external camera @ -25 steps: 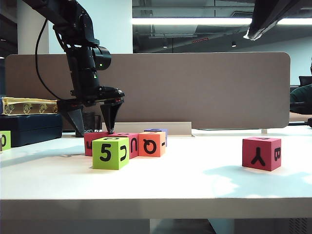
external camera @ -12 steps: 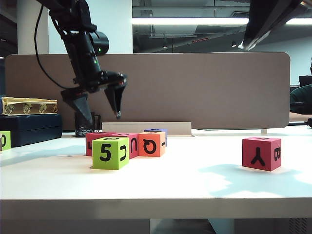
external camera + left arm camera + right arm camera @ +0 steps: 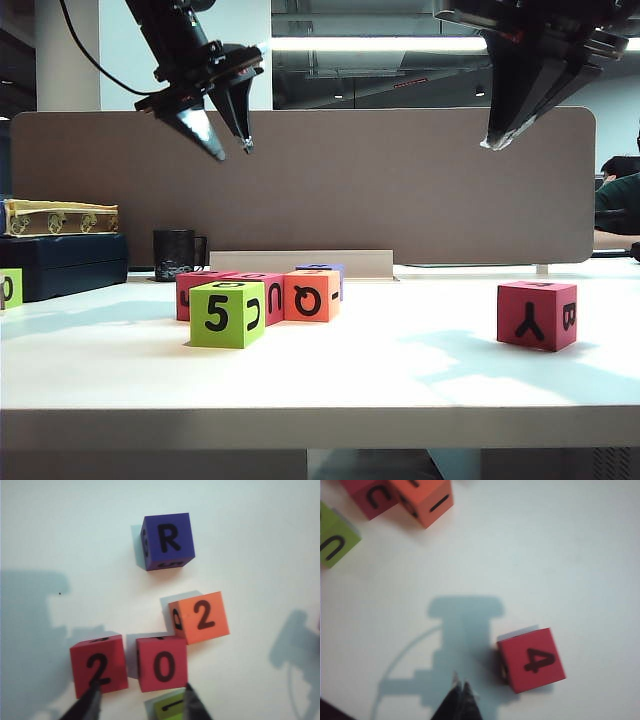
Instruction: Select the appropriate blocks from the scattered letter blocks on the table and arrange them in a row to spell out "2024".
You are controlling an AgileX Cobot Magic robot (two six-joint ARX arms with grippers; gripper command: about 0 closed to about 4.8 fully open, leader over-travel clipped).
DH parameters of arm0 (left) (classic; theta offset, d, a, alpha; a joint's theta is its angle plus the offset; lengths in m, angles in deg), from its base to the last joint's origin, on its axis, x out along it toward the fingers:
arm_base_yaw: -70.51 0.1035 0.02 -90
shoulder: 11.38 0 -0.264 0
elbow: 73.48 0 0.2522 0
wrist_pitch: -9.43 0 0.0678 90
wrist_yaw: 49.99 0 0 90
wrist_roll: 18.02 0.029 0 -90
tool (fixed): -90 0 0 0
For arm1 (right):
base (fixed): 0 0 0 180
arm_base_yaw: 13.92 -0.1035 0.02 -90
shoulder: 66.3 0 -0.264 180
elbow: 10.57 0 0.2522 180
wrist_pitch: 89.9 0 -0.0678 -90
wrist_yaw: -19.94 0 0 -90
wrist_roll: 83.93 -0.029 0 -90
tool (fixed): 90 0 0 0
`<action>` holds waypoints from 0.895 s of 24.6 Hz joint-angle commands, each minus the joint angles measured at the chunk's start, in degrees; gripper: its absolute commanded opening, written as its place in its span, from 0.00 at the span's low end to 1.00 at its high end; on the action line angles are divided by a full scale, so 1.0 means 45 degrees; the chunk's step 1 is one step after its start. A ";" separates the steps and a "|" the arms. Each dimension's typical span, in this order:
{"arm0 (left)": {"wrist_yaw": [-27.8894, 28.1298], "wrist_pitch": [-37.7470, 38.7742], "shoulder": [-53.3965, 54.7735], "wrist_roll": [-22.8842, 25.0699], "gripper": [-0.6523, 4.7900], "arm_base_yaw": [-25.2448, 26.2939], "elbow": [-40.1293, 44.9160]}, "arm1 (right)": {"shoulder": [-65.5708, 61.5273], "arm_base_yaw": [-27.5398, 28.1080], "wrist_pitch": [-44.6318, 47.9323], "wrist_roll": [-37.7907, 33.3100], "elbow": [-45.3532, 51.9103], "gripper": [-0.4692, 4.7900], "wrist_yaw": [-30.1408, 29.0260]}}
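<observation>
On the white table [image 3: 400, 385] a pink-red block [image 3: 198, 288], a pink-red U block [image 3: 270, 298] and an orange Q block [image 3: 310, 295] stand clustered. In the left wrist view their tops read 2 [image 3: 98, 666], 0 [image 3: 162, 663] and 2 [image 3: 200, 617]. A pink-red Y block [image 3: 537, 314] sits alone at the right, its top showing 4 [image 3: 532, 660]. My left gripper [image 3: 233, 150] hangs high above the cluster, open and empty [image 3: 140, 705]. My right gripper [image 3: 490, 143] is shut, high above the table beside the 4 block [image 3: 462, 690].
A lime-green 5 block [image 3: 228, 313] stands in front of the cluster and a purple R block [image 3: 168, 540] behind it. A black mug [image 3: 175, 255], a dark box [image 3: 60, 265] and a brown partition [image 3: 400, 180] line the back. Another lime block [image 3: 8, 288] sits at the left edge.
My left gripper has risen from just above the cluster to high over it, and its fingers have drawn closer together. The right gripper has come lower into view. No block has moved.
</observation>
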 commanded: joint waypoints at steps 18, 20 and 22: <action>-0.1656 0.1151 -0.1418 0.1472 0.11 -0.1462 -0.0044 | -0.0607 0.2390 0.0058 0.0049 -0.0058 0.08 0.0748; -0.1647 0.1039 -0.1817 0.1472 0.11 -0.1681 -0.0044 | -0.0743 0.2516 0.0034 0.0053 -0.0058 0.08 0.0738; -0.1617 0.0991 -0.2259 0.1477 0.11 -0.1695 -0.0044 | -0.0840 0.2599 0.0005 0.0053 -0.0058 0.08 0.0743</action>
